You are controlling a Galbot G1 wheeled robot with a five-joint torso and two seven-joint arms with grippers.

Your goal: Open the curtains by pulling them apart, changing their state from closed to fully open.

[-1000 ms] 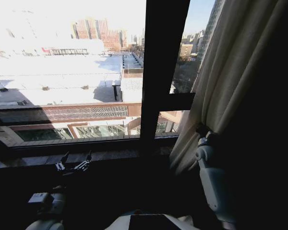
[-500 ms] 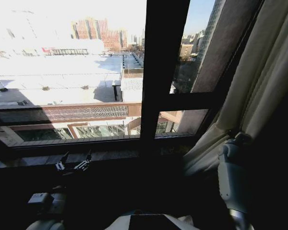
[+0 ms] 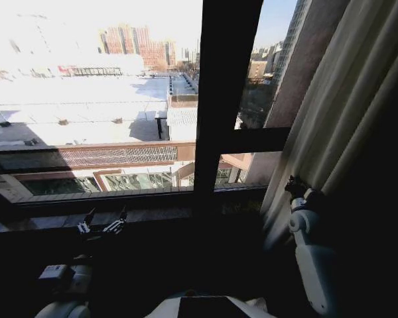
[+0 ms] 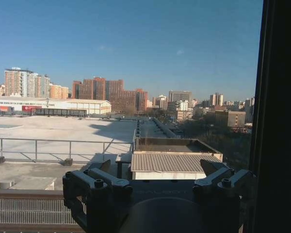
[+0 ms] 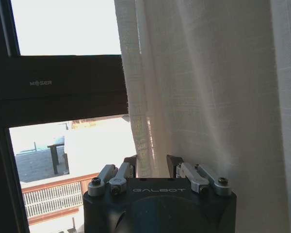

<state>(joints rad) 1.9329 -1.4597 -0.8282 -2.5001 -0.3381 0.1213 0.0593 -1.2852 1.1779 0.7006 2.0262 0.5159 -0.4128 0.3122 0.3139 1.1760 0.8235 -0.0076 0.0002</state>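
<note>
I have the right gripper at the curtain's leading edge, off to my right past the dark window post. In the right wrist view the fingers sit on either side of a narrow fold of the white weave, a small gap between them with the cloth running through it. I judge them opening around that fold, though the contact itself is partly hidden.

Compared with a second ago, the curtain edge has gone well to the right and uncovered more of the right-hand pane. Against half a second ago, though, the arm has come back slightly toward the post and the hem has followed it. So the pull has gained ground overall but lost a little just now.

The left gripper sits low by the sill, unmoved, its fingers spread wide apart with nothing between them in the left wrist view.

To my eye the left glass is bare, and the right pane is mostly open. The fabric hangs bunched along my right side, so the job looks nearly done but not finished.
</note>
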